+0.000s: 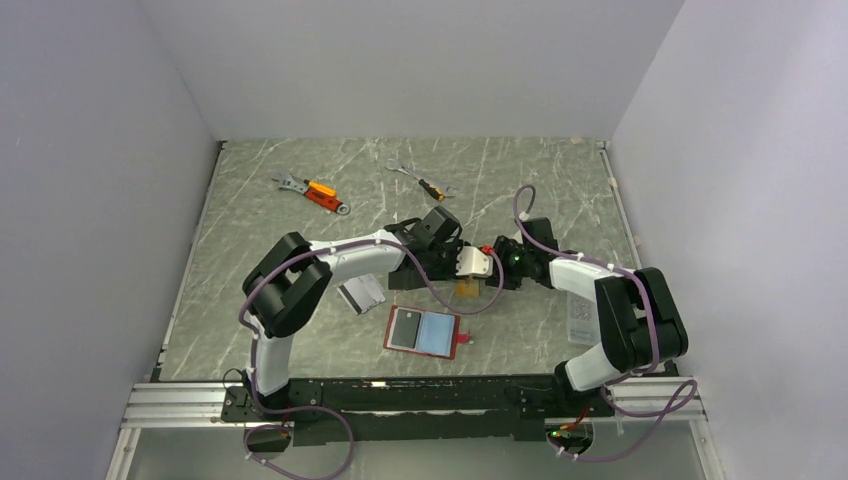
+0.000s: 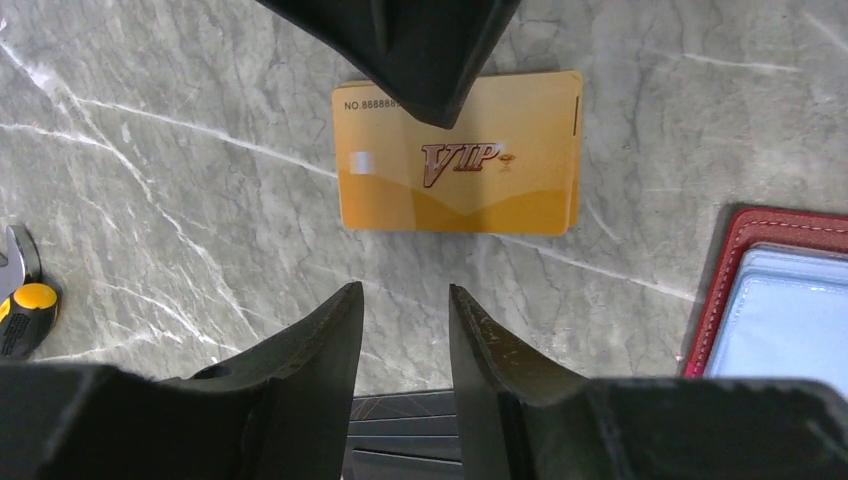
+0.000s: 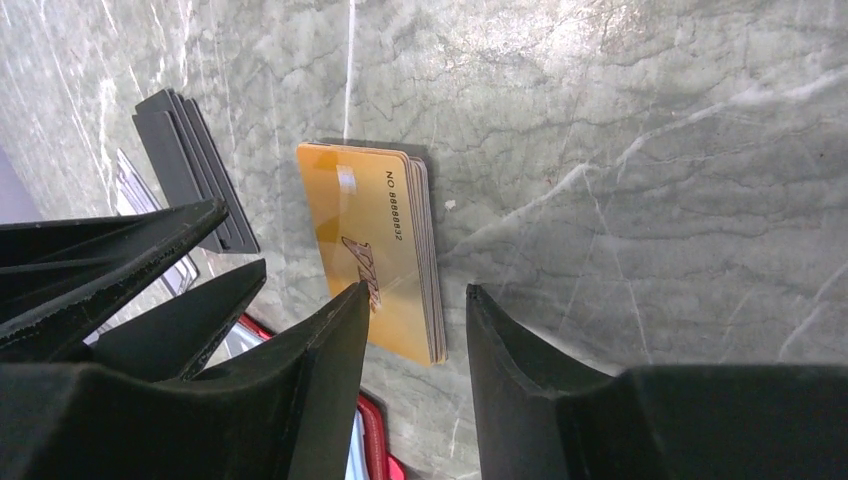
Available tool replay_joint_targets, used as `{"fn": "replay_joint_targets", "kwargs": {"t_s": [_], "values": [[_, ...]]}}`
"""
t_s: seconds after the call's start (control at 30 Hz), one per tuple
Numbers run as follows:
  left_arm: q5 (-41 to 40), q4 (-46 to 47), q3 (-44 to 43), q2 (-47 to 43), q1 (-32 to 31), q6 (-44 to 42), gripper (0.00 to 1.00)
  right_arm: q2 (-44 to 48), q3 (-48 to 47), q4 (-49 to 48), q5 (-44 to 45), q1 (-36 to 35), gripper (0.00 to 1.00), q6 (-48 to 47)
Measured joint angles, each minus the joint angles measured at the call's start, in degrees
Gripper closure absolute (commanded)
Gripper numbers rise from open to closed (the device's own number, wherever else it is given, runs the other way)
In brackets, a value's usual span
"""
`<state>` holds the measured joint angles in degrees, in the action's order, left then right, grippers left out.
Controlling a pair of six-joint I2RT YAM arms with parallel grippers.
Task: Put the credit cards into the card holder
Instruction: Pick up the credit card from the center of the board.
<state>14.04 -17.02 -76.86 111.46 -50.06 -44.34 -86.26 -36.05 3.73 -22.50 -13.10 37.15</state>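
Note:
An orange-gold VIP credit card [image 2: 460, 165] lies flat on the marble table; from the side it tops a thin stack of cards [image 3: 375, 240]. My left gripper [image 2: 405, 295] hovers just short of its near edge, open with nothing between the fingers. My right gripper [image 3: 415, 292] hangs over the stack's corner from the opposite side, also open and empty. The red card holder [image 1: 425, 333] lies open toward the near edge, with a black card [image 1: 405, 328] in its left pocket. A silver-grey card [image 1: 362, 293] rests beside the left arm. Dark cards [image 3: 195, 165] lie fanned to the left of the stack.
A red-handled wrench and a plain silver wrench lie at the back of the table. A screwdriver handle [image 2: 25, 312] shows at the left wrist view's edge. The right finger [image 2: 420, 50] overhangs the gold card's far edge. Grey walls enclose three sides.

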Motion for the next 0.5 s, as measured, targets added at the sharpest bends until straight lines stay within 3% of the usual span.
{"fn": "replay_joint_targets", "kwargs": {"t_s": [0.5], "values": [[0.0, 0.8, -1.2, 1.7, -0.8, -0.3, 0.62, -0.8, 1.4, -4.5, -0.8, 0.0, 0.61, 1.0]]}}
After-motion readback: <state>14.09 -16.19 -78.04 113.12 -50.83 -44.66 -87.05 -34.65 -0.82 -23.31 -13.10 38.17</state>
